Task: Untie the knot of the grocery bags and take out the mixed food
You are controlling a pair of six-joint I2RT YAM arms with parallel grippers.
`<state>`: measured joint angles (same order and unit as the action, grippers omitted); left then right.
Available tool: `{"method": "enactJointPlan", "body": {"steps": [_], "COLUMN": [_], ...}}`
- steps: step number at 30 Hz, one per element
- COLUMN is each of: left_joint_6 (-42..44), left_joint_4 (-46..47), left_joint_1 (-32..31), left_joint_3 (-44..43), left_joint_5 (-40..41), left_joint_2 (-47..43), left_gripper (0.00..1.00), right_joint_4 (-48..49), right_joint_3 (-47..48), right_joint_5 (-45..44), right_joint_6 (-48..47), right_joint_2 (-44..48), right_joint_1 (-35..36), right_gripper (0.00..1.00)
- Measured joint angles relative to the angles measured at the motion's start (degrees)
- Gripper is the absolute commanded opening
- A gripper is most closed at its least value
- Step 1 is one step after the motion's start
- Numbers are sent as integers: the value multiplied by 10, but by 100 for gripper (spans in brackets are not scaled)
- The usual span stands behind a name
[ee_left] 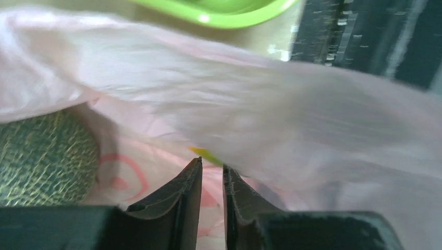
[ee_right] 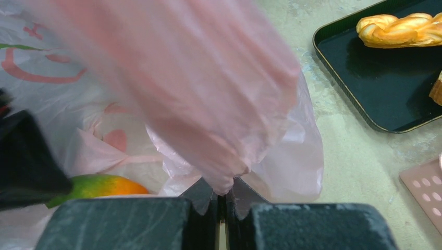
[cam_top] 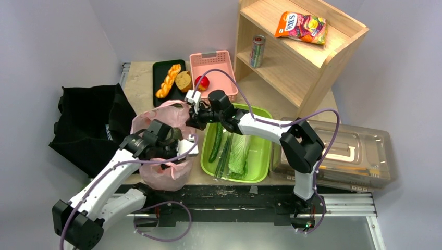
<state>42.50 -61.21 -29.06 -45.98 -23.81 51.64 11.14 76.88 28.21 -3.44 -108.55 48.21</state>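
Thin grocery bag (cam_top: pixel 166 174) sits at the near edge of the table (cam_top: pixel 139 78), left of centre.
My right gripper (ee_right: pixel 223 202) pinches its soft, slippery film; left gripper (ee_left: pixel 211 172) narrow, grip unclear. I'd take the bunched rim.

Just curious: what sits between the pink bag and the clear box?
The green tub, holding cucumber, stalks and cabbage; the top view shows it.

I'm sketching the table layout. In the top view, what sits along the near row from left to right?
black cloth → pink bag → green tub → clear plastic case
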Motion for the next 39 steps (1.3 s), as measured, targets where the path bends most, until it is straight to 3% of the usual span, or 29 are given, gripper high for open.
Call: {"method": "enactJointPlan", "body": {"steps": [6, 10, 15, 23, 25, 28, 32, 37, 39], "left_joint_6": [29, 89, 108, 12, -5, -22, -24, 14, 36], "left_joint_4": [57, 62, 61, 137, 163, 196, 212, 201, 194], "left_joint_1": [108, 120, 45, -54, -66, -70, -62, 33, 77], "left_joint_3": [42, 77, 84, 82, 85, 96, 99, 105, 108], "left_joint_5": [36, 43, 20, 19, 46, 97, 168, 207, 212], "left_joint_2": [18, 20, 41, 114, 146, 186, 181, 103, 58], "left_gripper": [19, 49, 65, 82, 77, 52, 33, 9, 6], "right_joint_4": [0, 3, 5, 5, 5, 5, 5, 5, 5], "right_joint_3": [-1, -3, -13, -23, -23, -23, -23, -24, -24], "right_joint_5": [4, 12, 14, 14, 14, 14, 14, 14, 14], "right_joint_6": [0, 0, -2, -2, -2, -2, -2, -3, -2], "right_joint_2": [6, 7, 7, 7, 7, 7, 7, 7, 7], "right_joint_1": [0, 0, 0, -3, -5, -10, -15, -18, -18], "right_gripper": [0, 0, 0, 0, 0, 0, 0, 0, 0]}}
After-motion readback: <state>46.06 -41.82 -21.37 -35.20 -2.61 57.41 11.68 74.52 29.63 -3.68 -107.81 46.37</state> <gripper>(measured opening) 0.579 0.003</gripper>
